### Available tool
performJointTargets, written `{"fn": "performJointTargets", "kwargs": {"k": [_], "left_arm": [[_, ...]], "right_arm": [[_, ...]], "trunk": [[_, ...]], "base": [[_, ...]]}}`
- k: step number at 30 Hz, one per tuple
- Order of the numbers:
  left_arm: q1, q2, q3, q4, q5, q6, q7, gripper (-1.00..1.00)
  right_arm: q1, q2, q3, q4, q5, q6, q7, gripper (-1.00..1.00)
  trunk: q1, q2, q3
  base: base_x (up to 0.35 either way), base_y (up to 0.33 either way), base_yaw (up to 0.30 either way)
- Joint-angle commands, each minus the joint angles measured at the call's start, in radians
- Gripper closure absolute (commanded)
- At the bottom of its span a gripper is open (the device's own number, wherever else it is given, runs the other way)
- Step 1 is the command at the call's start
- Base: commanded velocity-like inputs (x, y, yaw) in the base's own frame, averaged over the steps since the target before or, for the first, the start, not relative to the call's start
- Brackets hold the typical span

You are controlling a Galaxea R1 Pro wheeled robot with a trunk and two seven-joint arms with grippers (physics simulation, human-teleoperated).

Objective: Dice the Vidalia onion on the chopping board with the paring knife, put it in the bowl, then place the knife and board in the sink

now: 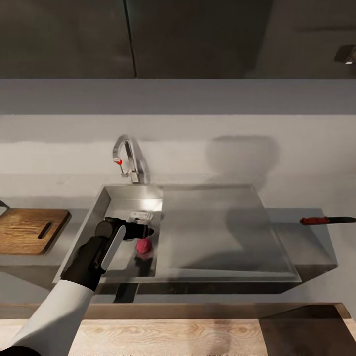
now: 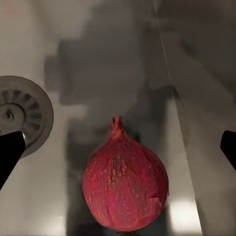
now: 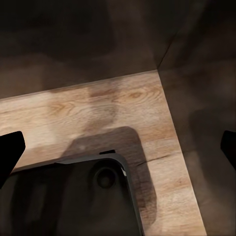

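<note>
Both left jaws spread wide, I hang the left gripper (image 2: 118, 147) over the Vidalia onion (image 2: 125, 187) in the sink (image 1: 113, 198) (right jaws likewise apart), ready to straddle it.

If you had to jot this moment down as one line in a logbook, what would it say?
phase: reaching for onion | left gripper: open, over Vidalia onion in sink | paring knife: on countertop | chopping board: untouched

White left arm (image 1: 54, 311), black wrist, black fingertips (image 2: 10, 150)
</note>
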Motion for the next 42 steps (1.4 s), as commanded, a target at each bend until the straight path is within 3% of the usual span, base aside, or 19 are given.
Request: {"fn": "performJointTargets", "kwargs": {"k": [1,42], "left_arm": [[-0.001,0.000,-0.002,0.011,0.002,0.003,0.000,-1.00],[-0.001,-0.004,-0.004,0.050,0.002,0.002,0.000,-1.00]], "right_arm": [[0.000,0.001,-0.001,-0.002,-0.001,-0.001,0.000,-1.00],[0.000,0.000,0.000,-0.002,-0.001,-0.003,0.003,-1.00]], "trunk": [[0.001,-0.002,-0.003],[0.001,-0.002,-0.061]], "base": [[0.000,0.000,0.000],[0.000,0.000,0.000]]}}
